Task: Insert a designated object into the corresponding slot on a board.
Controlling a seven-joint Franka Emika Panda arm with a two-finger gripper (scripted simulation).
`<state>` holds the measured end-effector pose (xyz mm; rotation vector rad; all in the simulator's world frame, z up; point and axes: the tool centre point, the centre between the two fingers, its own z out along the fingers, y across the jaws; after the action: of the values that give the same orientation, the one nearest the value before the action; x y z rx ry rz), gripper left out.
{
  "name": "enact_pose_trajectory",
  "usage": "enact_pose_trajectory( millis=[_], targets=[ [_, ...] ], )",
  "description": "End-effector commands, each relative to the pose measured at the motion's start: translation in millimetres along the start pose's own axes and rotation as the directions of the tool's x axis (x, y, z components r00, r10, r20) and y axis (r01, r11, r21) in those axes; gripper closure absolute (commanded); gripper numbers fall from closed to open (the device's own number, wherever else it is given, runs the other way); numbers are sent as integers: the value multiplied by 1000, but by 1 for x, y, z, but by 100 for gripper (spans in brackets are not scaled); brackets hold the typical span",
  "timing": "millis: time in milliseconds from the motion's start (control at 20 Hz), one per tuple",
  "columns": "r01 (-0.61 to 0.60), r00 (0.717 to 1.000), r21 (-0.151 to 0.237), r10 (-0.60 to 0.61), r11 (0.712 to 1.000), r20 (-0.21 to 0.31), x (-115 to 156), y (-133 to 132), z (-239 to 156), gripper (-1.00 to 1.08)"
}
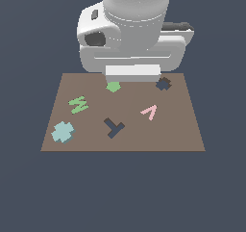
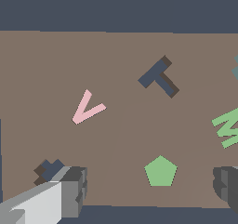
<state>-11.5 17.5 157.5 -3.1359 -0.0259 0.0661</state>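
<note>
Exterior view: teal cross [image 1: 63, 132] lies on unlettered board [image 1: 178, 130], outside slot [image 1: 163, 83].

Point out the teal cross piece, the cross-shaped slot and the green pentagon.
teal cross piece [image 1: 63, 132], exterior view, on its centre where the arms meet.
cross-shaped slot [image 1: 163, 84], exterior view, on the middle of the dark recess.
green pentagon [image 2: 160, 171], wrist view, on the centre of its flat face.

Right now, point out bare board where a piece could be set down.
Bare: the board strip between the T-shaped recess and pink V, plus the near-right corner. Crowded: the far edge, gripper over green pentagon and cross slot.
</note>
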Motion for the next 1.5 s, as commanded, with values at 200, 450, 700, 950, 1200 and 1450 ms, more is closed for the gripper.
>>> enact_pose_trajectory(
  millis=[200,450,700,950,1200,1450],
  targets=[
    [7,1000,0,-7,1000,0,0,3,1,-92],
    [35,999,-1,-35,999,-2,2,13,6,-92],
    [85,996,-3,-85,996,-5,5,31,14,-92],
    [157,988,-6,-157,988,-9,12,57,27,-92],
    [248,969,-10,-248,969,-14,24,90,43,-92],
    [344,939,-14,-344,939,-20,41,124,59,-92]
  ],
)
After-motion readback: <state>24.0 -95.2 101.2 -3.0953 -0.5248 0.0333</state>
